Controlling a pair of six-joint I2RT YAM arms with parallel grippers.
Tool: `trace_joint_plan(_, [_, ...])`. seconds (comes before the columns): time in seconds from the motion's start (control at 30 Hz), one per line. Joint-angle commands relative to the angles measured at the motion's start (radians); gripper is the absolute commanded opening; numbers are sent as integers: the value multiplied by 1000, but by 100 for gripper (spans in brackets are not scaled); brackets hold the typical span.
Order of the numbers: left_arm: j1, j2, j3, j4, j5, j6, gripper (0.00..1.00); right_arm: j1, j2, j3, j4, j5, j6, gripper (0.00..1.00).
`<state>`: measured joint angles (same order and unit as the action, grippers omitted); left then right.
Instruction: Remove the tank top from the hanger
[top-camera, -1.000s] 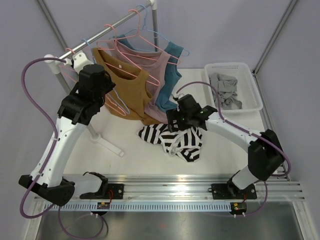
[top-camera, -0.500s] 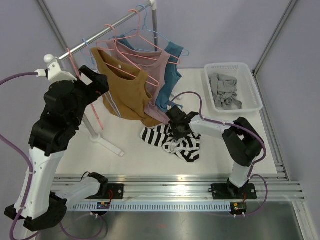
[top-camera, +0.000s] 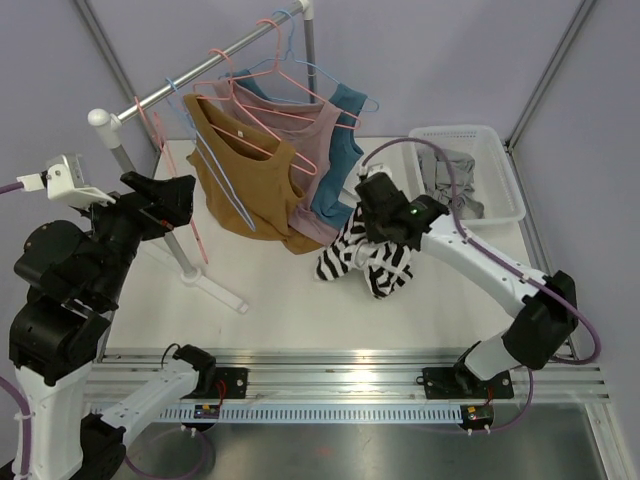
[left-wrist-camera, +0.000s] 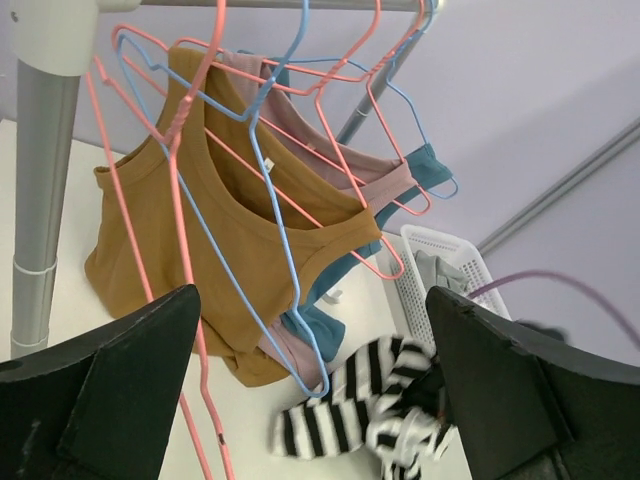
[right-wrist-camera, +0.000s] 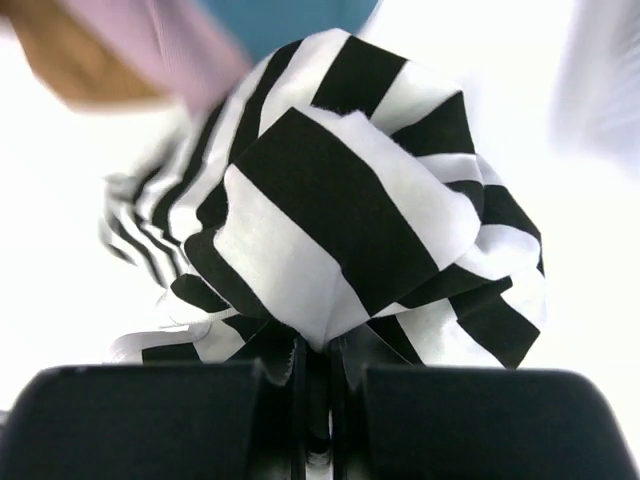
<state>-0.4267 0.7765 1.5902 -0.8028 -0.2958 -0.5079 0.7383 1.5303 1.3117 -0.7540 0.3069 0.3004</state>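
Up close, the right claw (right-wrist-camera: 318, 372) is clamped on a bunched fold of the striped tank top (top-camera: 365, 262), which droops limp over the table (top-camera: 290, 300), free of any hanger. It looks soft, light and floppy, so pinching gathered cloth should hold. The left claw (left-wrist-camera: 310, 330) gapes apart, facing the brown tank top (top-camera: 245, 175).

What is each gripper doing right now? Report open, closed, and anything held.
Left gripper: open, holding nothing.
Right gripper: closed on the striped tank top.
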Motion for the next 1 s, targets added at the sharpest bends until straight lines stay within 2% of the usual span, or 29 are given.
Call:
trace_joint_plan(0.0, [0, 7, -1, 34, 78, 46, 99, -66, -88, 158, -91, 127, -56, 0])
trace_joint_plan(0.2, [0, 12, 7, 28, 107, 32, 99, -243, -79, 408, -148, 140, -154, 0])
trace_joint_plan(0.33, [0, 21, 30, 30, 133, 26, 99, -371, -18, 571, -146, 132, -179, 0])
trace_joint_plan(0.47, [0, 30, 48, 39, 164, 22, 99, -541, 73, 696, -134, 69, -182, 0])
trace_joint_plan(0.6, [0, 97, 105, 33, 195, 35, 99, -655, 192, 808, -125, -37, -155, 0])
trace_joint_plan(0.73, [0, 214, 224, -27, 202, 68, 99, -701, 341, 906, -108, -39, -150, 0])
trace_joint_plan(0.87, [-3, 319, 332, -78, 169, 86, 99, -731, 439, 931, -90, 6, -141, 0])
trace_joint_plan(0.9, [-3, 340, 361, -93, 159, 92, 99, -729, 455, 928, -90, -11, -127, 4])
trace_joint_plan(0.93, [-7, 357, 378, -101, 150, 94, 99, -763, 491, 923, -97, -15, -118, 17])
trace_joint_plan(0.97, [-20, 389, 392, -110, 123, 100, 99, -766, 507, 926, -117, -14, -110, 55])
